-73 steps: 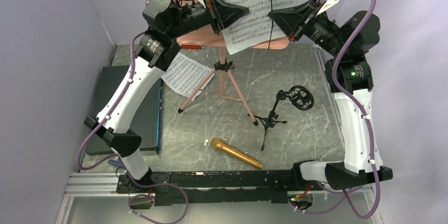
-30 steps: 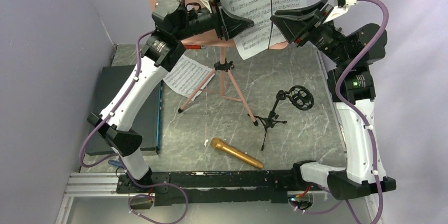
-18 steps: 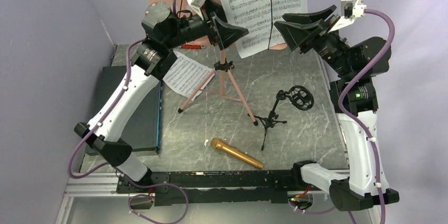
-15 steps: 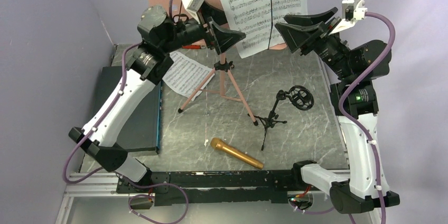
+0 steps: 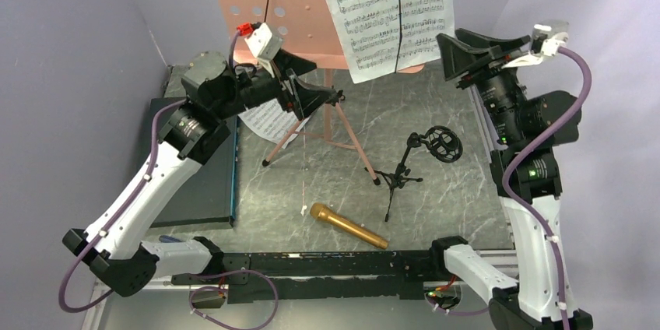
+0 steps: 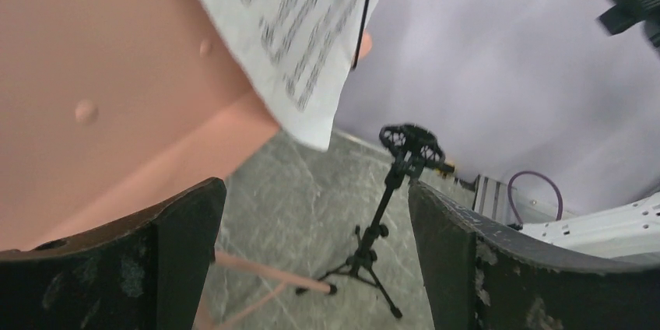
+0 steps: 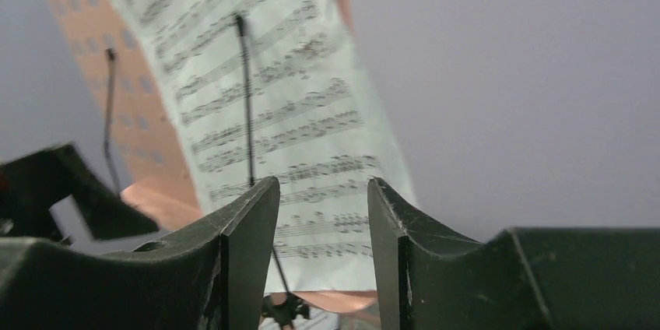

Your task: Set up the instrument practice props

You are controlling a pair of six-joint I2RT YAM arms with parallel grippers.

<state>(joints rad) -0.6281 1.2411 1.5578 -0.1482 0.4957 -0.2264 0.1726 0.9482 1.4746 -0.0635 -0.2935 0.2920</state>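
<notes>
Left gripper (image 5: 315, 81): jaws spread wide, holding nothing. It is held high in front of the pink music stand (image 5: 307, 40). Right gripper (image 5: 447, 56): jaws partly apart, also empty, level with the right edge of the sheet-music page (image 5: 366, 19) and, in its wrist view, clear of it.

Nearest the arm bases, the gold microphone (image 5: 349, 226) lies flat on the grey table (image 5: 451, 190). Just beyond it the small black mic stand (image 5: 398, 178) is upright, its round cradle empty. Left of centre a second page (image 5: 265, 121) lies flat, partly under the left arm, beside a dark case (image 5: 183, 159). Farthest back, the music stand is upright on its tripod legs, with one page resting on the right half of its desk behind a thin black retaining wire.

Judged step: clearing both arms from the stand so the next prop can be fetched. Done well, each gripper backs straight away with jaws apart. The left must avoid the post and splayed legs, since a knock could topple the stand or dislodge the page.
</notes>
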